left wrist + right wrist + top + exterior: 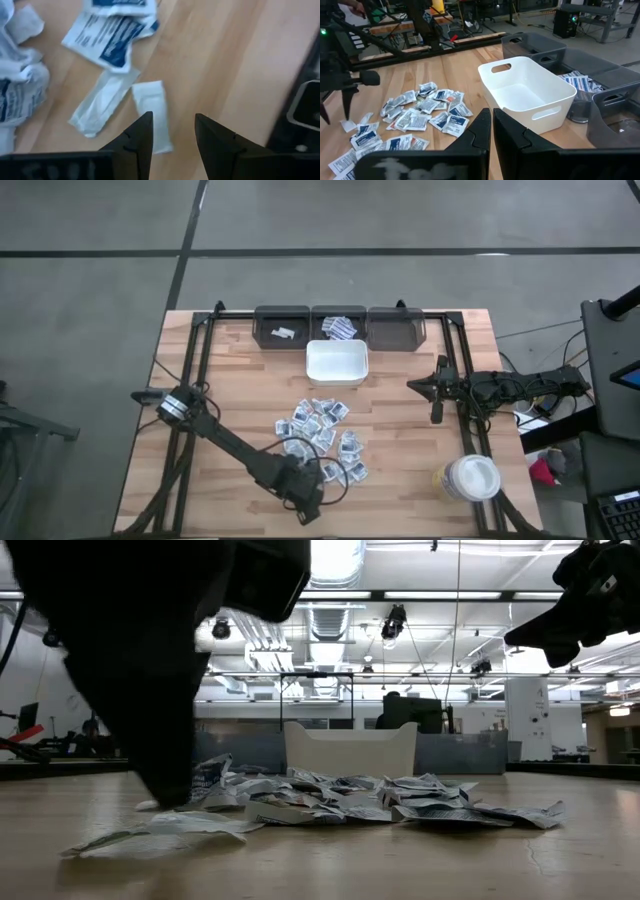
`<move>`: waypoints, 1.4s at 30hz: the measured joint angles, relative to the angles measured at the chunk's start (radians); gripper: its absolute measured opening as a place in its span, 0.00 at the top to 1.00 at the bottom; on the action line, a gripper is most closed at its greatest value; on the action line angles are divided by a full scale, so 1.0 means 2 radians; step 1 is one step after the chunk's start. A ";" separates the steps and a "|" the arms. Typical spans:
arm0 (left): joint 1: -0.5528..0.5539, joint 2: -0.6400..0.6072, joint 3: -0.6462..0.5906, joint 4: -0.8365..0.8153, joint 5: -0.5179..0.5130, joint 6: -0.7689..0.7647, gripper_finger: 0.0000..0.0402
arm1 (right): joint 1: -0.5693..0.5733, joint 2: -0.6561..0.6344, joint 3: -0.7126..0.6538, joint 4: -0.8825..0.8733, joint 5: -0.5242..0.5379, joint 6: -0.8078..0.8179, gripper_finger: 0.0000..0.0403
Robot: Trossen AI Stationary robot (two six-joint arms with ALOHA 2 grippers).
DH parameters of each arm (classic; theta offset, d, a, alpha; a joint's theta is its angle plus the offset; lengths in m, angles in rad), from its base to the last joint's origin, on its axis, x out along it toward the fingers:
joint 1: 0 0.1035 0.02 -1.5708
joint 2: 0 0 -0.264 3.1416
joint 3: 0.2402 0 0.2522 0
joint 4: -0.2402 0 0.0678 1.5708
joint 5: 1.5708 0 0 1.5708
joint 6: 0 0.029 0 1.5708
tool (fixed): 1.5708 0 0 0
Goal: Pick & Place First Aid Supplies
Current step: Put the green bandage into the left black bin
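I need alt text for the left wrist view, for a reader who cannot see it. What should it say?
The open left gripper hovers over a plain white sachet lying on the wooden table. Beside it lies another pale sachet, with blue-printed sachets further off.

bright ceiling strip lights (pixel 335 560) glaring, backlit black arm silhouette, wrist views softly blurred

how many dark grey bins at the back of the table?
3, side by side along the far edge: left bin holds one white sachet, middle bin a stack of sachets, right bin contents unclear. The white bin sits before them.
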State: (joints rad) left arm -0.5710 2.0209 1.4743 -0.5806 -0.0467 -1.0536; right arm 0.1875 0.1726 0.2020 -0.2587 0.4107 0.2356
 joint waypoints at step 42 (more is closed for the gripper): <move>-0.001 -0.084 -0.019 0.002 -0.017 0.120 1.00 | 0.000 0.001 0.000 -0.001 0.000 -0.003 0.96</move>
State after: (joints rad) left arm -0.5733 1.8531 1.4362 -0.5766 -0.0816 -0.8144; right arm 0.1871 0.1741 0.2020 -0.2611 0.4114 0.2287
